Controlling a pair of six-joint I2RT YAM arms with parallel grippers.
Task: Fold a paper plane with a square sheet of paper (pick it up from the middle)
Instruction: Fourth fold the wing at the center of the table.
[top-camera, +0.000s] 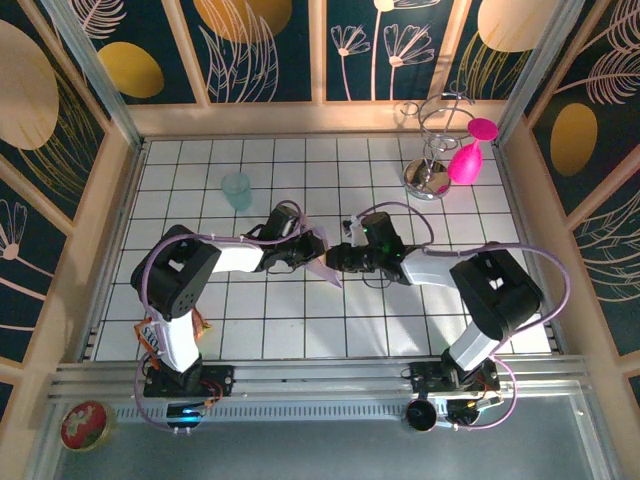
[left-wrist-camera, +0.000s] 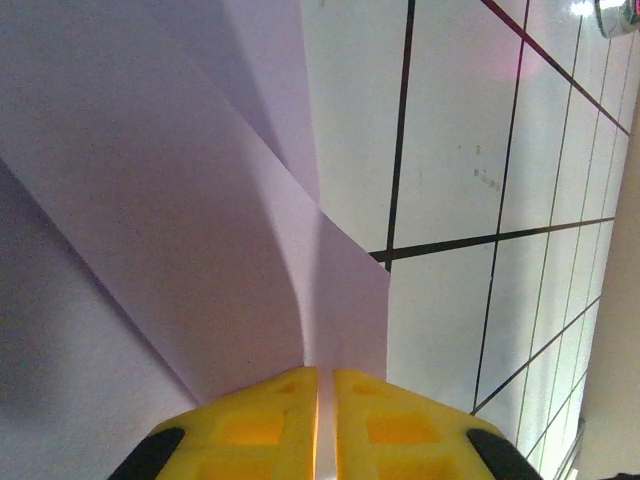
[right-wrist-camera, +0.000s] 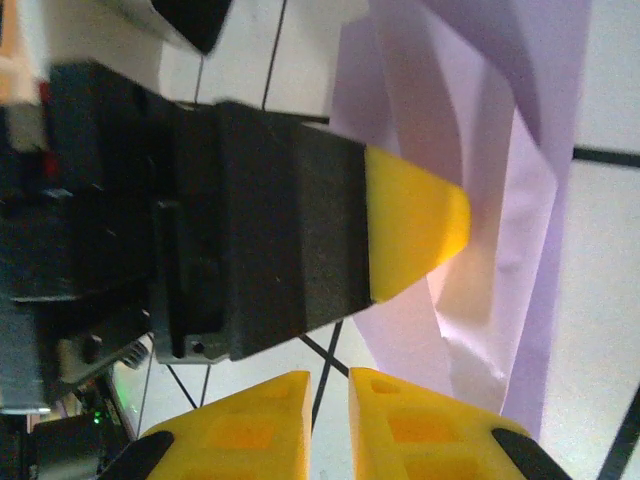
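White tiled table (top-camera: 400, 330), patterned walls around it. At its centre, creased lilac paper (left-wrist-camera: 200, 200) sits between both grippers. Left gripper (left-wrist-camera: 325, 378) pinches the paper's edge. Right gripper (right-wrist-camera: 330, 385) is just beside it, fingers almost pressed together, the narrow slit empty.

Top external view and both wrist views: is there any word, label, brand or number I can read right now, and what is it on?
No text can be read.
On the orange and white sticker low on the left arm: dark marks, too small to read.
On the round red disc: a blurred pattern, no legible words.
On the pale lilac sheet of paper: nothing, it is plain.
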